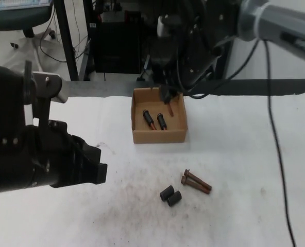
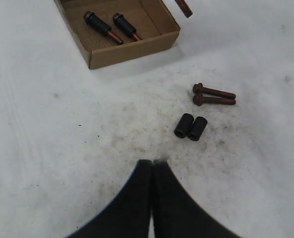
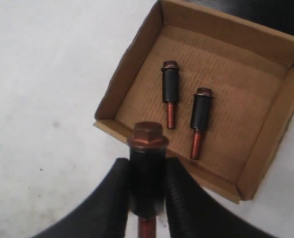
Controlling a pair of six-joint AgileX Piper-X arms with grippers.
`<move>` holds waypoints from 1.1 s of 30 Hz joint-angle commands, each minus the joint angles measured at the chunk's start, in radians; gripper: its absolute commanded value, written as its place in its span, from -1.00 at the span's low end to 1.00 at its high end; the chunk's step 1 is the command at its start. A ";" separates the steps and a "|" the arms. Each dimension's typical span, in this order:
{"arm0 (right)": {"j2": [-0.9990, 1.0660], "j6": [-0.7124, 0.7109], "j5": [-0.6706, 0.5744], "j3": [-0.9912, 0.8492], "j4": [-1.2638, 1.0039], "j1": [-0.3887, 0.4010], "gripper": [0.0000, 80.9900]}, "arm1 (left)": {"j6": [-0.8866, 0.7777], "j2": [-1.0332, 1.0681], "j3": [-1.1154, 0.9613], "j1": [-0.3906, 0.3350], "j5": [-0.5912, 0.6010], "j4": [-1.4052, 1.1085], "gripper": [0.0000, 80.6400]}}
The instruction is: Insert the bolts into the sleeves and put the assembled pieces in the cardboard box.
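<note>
Right wrist view shows the right gripper (image 3: 148, 171) clamped on an assembled piece (image 3: 147, 148). Its two fingers press the black sleeve from both sides. The copper-coloured hexagonal head of the bolt stands above the fingers, and the threaded end comes out below the sleeve. I think the piece is held upright by the sleeve for a reason: the head rests on the top of the sleeve, so the bolt cannot slide out on the way. The gripper hangs above the cardboard box (image 3: 127, 84), close to one of its walls and not over its middle, so the piece is not yet released.

Inside the box two finished pieces (image 3: 169, 89) (image 3: 201, 111) lie flat on the bottom, beside each other and apart, almost parallel. Each has a dark sleeve directly under the bolt head and a bare reddish thread that sticks out at the other end.

Outside the box, on the white worktop (image 1: 245, 154) at the side nearer to the arms, two loose bolts (image 2: 214, 95) lie side by side and touch. Just beside them, a little farther from the box, lie two empty sleeves (image 2: 190, 127), short black cylinders that also touch each other. It seems they are kept together there so that the next pair is easy to reach.

The left gripper (image 2: 153, 162) hangs over the worktop, farther from the box than the loose sleeves. Its fingers are pressed together with nothing between them. Probably it waits here so that it leaves the box free for the other arm.
</note>
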 commanded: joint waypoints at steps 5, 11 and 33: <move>0.067 -0.009 0.040 -0.098 0.008 0.001 -0.98 | 0.008 0.001 -0.006 0.001 -0.013 0.003 -0.99; 0.159 -0.006 0.054 -0.174 0.008 -0.011 -0.98 | 0.007 0.001 -0.006 0.001 -0.013 0.008 -0.99; 0.230 -0.006 0.028 -0.238 -0.044 -0.050 -0.08 | 0.007 0.001 0.054 0.001 0.002 0.063 -0.99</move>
